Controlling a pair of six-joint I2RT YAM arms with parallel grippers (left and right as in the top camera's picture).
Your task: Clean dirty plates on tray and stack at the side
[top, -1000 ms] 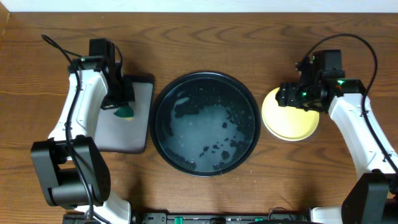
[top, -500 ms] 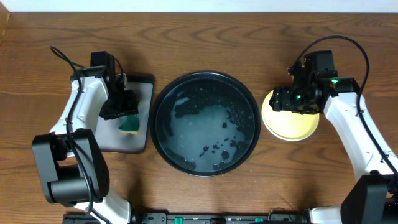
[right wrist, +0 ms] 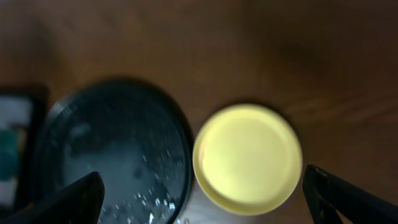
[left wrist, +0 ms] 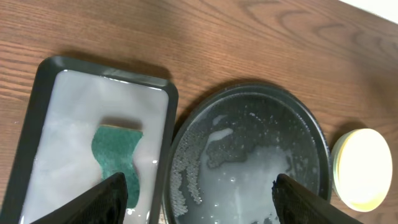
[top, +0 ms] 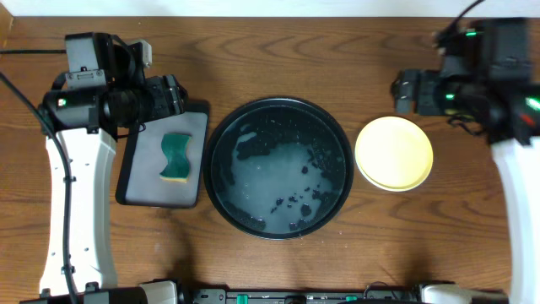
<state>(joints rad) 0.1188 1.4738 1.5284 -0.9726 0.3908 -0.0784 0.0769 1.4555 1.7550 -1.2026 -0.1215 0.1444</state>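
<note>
Your yellow plate (top: 394,154), round, shallow, smooth plastic, sits on the wood-grain bench (top: 337,51) just right of the round black tray (top: 280,102). A paler rim peeks from under it; how many lie beneath, you can't tell. Right gripper (right wrist: 205,202) hangs above it, fingers spread, empty. The tray holds filmy water and droplets. Left gripper (left wrist: 202,199) is spread too, above one wavy green sponge (top: 175,156) on one grey rectangular tray (top: 143,181).

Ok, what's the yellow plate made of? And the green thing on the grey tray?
The yellow plate looks like plastic: smooth, evenly pale, with a soft sheen. The green thing is probably a sponge: rough-looking green top, a yellow layer showing at one edge.
</note>
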